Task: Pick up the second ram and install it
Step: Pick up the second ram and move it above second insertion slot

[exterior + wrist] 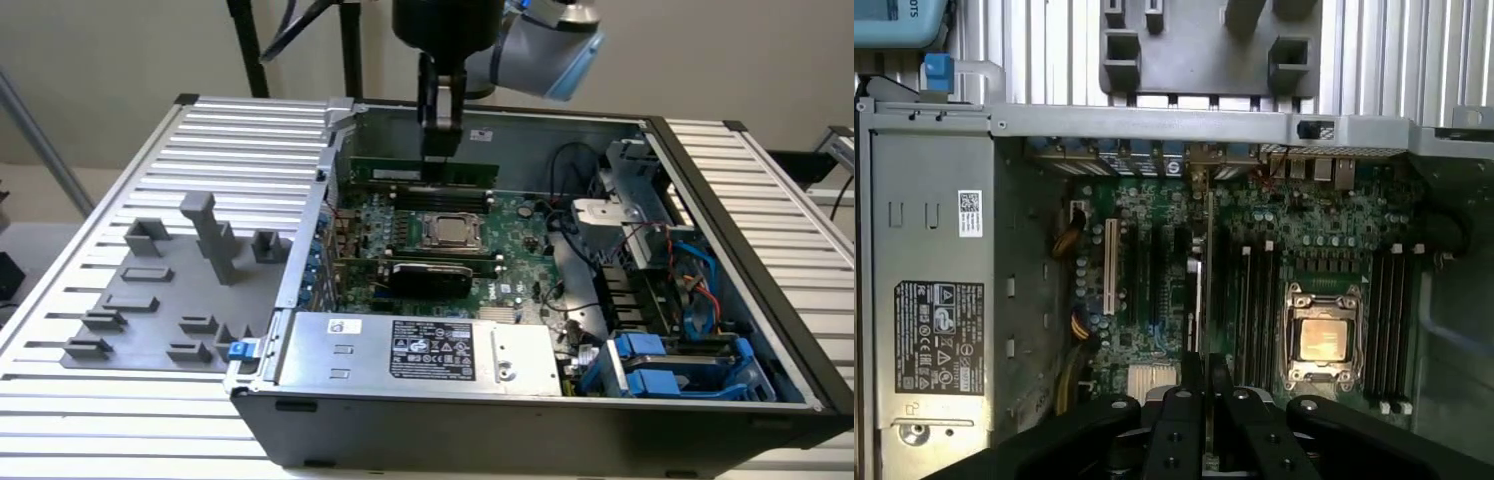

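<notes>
Hovering over one motherboard (523, 235) | one gripper (438, 150) clamped on one second ram (400, 170) | one gray fixture (147, 300) beside the case (534, 430)

A ribbed metal bench (254, 125) carried an open computer case (534, 430) and, toward the exterior view's left, a gray fixture plate (150, 300).

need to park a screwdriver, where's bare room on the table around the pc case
Bare table slats lie between the gray fixture plate and the near edge, behind it toward the far edge, and along the case on the exterior view's right. Crowded: the plate's upright blocks, and inside the case, where the gripper holds the second ram over the motherboard.
</notes>
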`<state>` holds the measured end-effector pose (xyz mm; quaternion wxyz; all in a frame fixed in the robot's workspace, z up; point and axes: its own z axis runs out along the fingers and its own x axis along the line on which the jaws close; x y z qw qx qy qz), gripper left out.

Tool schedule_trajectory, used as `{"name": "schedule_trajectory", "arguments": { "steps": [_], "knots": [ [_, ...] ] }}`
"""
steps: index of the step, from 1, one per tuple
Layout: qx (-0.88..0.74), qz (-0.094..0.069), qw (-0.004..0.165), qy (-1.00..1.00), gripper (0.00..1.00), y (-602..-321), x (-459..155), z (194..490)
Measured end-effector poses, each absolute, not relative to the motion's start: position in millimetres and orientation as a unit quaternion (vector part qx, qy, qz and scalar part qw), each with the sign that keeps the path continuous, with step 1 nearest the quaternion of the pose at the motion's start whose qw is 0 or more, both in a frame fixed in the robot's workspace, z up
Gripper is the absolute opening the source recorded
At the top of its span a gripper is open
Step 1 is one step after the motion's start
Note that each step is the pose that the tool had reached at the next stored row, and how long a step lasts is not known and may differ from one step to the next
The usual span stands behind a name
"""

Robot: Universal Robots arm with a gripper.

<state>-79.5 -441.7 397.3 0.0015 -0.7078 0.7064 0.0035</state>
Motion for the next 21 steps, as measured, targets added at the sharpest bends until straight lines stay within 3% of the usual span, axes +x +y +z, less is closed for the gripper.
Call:
{"name": "schedule_trajectory", "arguments": {
  "steps": [21],
  "knots": [
    [-0.708,0.004,0.001,0.707,0.14,-377.4,-42.7,359.2]
  ]
}}
